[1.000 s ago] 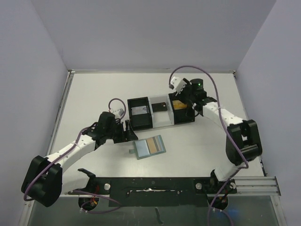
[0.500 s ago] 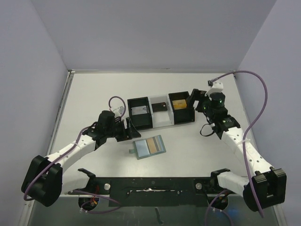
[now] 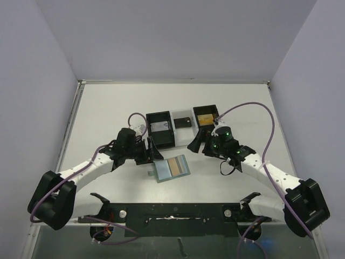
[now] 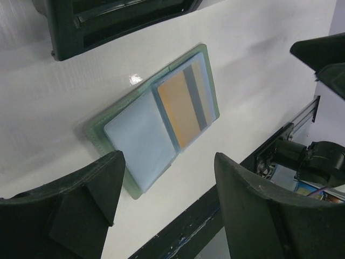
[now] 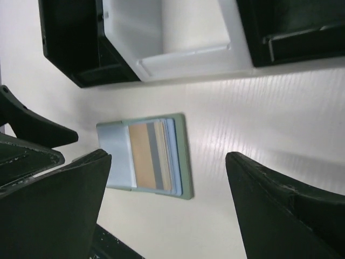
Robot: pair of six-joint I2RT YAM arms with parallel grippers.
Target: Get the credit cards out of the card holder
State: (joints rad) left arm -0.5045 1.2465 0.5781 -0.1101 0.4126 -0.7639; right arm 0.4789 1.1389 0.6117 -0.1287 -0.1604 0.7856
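The sage-green card holder (image 3: 171, 168) lies open and flat on the table, pale blue inside. It also shows in the left wrist view (image 4: 108, 143) and the right wrist view (image 5: 185, 162). A gold-orange credit card (image 3: 175, 167) with a grey stripe sits in its right pocket over paler cards (image 4: 180, 105) (image 5: 141, 155). My left gripper (image 3: 152, 152) (image 4: 168, 162) is open and empty at the holder's left edge. My right gripper (image 3: 197, 143) (image 5: 168, 157) is open and empty, up and right of the holder.
Behind the holder stand a black box (image 3: 161, 129) with a grey card, a white tray (image 3: 184, 131) with a dark card (image 3: 183, 122), and a black box (image 3: 207, 120) with a gold card (image 3: 204, 117). A black rail (image 3: 178, 210) runs along the near edge.
My right arm has swung from the right black box down and left, close to the holder. My left gripper has edged right toward the holder. The holder has not moved.
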